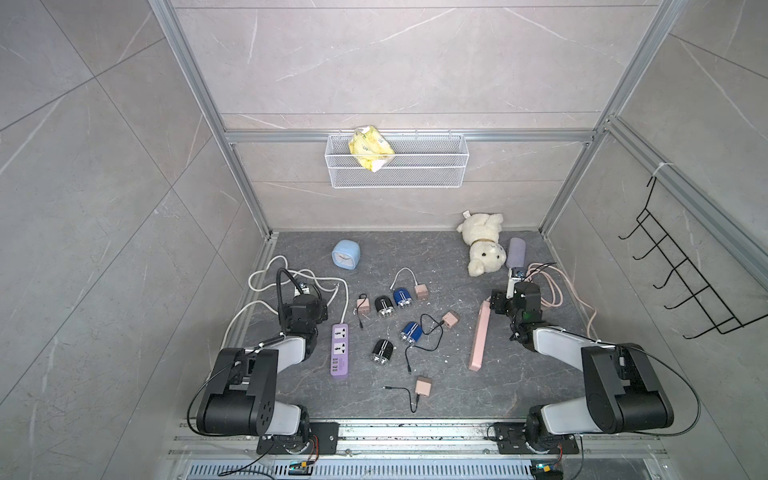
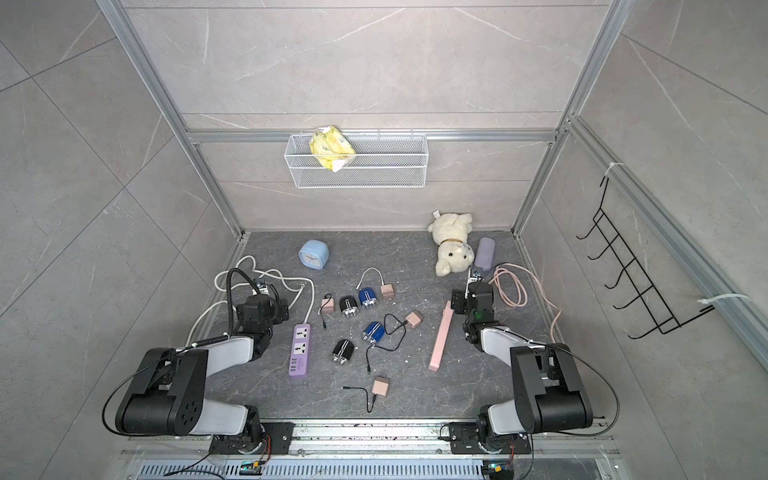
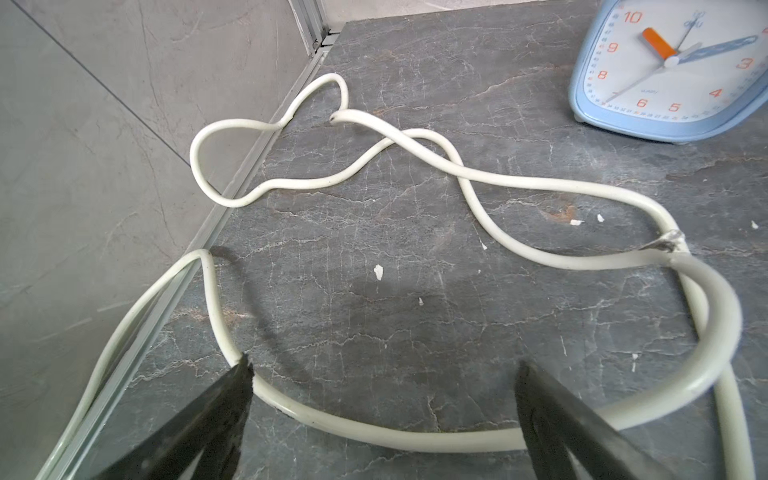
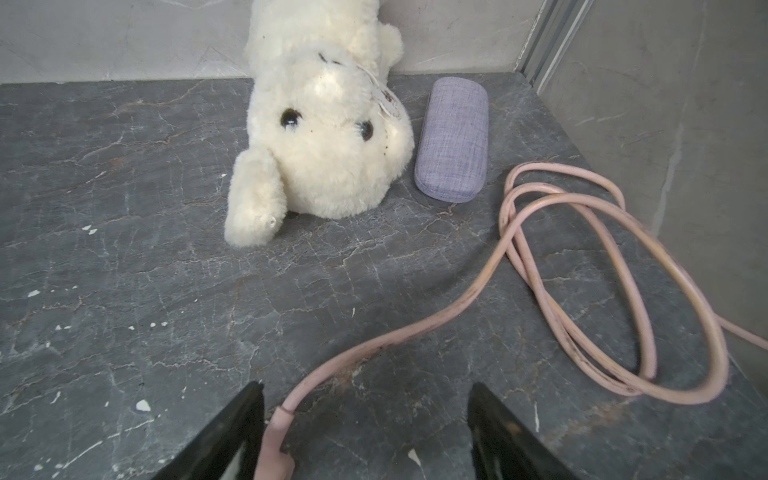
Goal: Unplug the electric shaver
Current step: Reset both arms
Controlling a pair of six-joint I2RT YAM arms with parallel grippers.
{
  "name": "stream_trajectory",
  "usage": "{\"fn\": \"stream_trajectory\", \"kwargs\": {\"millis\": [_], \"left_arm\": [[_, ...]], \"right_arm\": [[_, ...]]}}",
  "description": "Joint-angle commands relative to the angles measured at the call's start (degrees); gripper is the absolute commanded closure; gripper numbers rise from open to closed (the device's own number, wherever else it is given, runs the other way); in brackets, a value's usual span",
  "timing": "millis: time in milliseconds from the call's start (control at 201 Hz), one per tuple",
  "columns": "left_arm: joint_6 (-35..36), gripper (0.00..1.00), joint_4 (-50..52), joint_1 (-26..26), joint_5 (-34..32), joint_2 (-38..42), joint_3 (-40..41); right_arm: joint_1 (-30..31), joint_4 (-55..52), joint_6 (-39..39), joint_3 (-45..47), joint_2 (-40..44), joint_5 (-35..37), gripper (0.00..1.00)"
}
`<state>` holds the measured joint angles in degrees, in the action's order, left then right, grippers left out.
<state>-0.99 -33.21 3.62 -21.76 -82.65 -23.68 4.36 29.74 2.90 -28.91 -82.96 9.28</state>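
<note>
Left end effector (image 3: 384,361) is gaping wide and empty, straddling a white cord (image 3: 374,432). Right end effector (image 4: 366,384) is standing open, gripping nothing, with a pink cord (image 4: 415,332) ending just beside one finger. Both are hovering over a dark stone desk (image 1: 457,395) within grey tiled walls (image 1: 374,62). Only the top views are showing a blue electric shaver (image 1: 411,331), lying between them among three others.

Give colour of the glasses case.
Case: lilac, woven-fabric look; shows best in right wrist view.
</note>
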Motion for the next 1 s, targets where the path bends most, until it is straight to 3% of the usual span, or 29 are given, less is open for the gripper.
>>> {"fn": "stream_trajectory", "kwargs": {"millis": [0,25,85,154,209,264,314,373,991], "left_arm": [[1.01,0.01,-8.78,-2.46,7.86,-1.00,0.06],[0.97,0.01,-9.35,-2.64,7.99,-1.07,0.22],[0.83,0.00,-10.30,-2.65,7.72,-1.05,0.81],[-0.33,0.00,-13.47,-2.95,7.20,-1.55,2.81],[0.10,0.01,-21.79,-4.39,8.49,-5.26,4.21],[-1.43,0.01,-14.19,-4.66,9.72,-2.76,3.12],[-0.49,0.01,-19.75,-4.76,9.31,-4.60,4.00],[-1.05,0.00,-15.70,-4.76,9.82,-3.13,3.45],[-0.85,0.00,-16.75,-4.76,9.54,-3.39,3.71]], "right_arm": [[-0.09,13.53,-1.58,4.52,-2.36,-4.69,0.20],[-0.03,12.95,-1.65,4.48,-2.49,-4.62,0.07],[0.11,12.29,-1.80,4.40,-2.01,-4.54,0.01],[1.27,14.92,-2.42,5.77,-2.18,-2.50,0.01],[2.05,20.01,-2.89,7.78,-3.43,-1.39,0.01],[2.31,26.70,-3.07,9.84,-5.51,-0.67,0.01],[2.60,23.24,-3.00,9.28,-4.39,-0.11,0.01],[3.25,26.09,-3.29,9.84,-4.95,1.48,0.01],[3.44,25.88,-3.09,9.88,-5.11,2.30,0.01]]}}
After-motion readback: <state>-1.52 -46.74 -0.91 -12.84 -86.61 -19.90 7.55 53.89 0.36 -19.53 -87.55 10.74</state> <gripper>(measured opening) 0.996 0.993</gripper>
